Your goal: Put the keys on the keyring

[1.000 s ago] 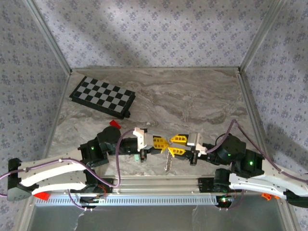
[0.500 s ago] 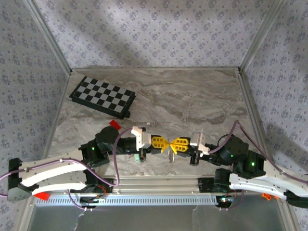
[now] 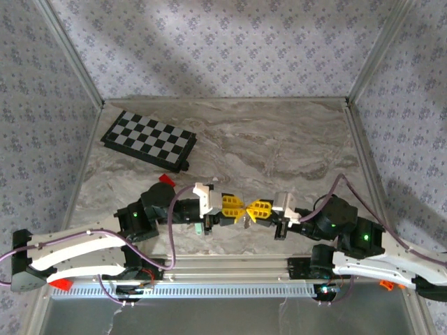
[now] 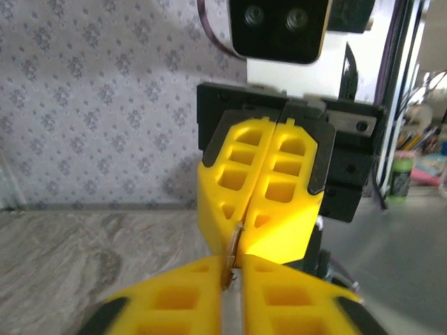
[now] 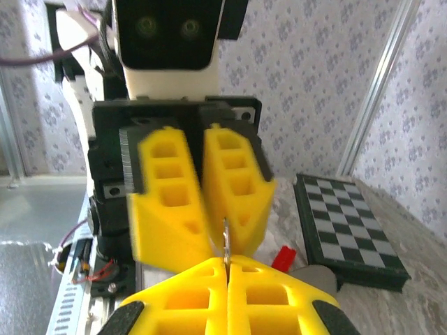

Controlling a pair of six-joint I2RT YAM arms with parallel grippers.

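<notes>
My two grippers meet tip to tip above the table's near edge. A thin silvery metal piece, seen edge-on and taken for the keyring (image 4: pixel 232 246), bridges them. My right gripper (image 5: pixel 227 259) is shut on the keyring (image 5: pixel 225 241), pinching its near end. My left gripper (image 4: pixel 234 262) stands slightly open, a narrow gap between its yellow fingers (image 5: pixel 237 195), and the piece's other end sits at that gap's mouth. From above, the left gripper (image 3: pixel 242 211) and right gripper (image 3: pixel 251 211) almost touch, the keyring (image 3: pixel 246 216) showing as a small glint. The keys hang below the gripper tips.
A black-and-white chessboard (image 3: pixel 148 139) lies at the back left of the marble table. A small red block (image 3: pixel 165 179) sits near its front corner, beside the left arm. Patterned walls close in the table on three sides.
The right gripper has closed onto the metal piece and moved in against the left gripper. The left jaws have started to part. The keys hanging below them now barely show.
</notes>
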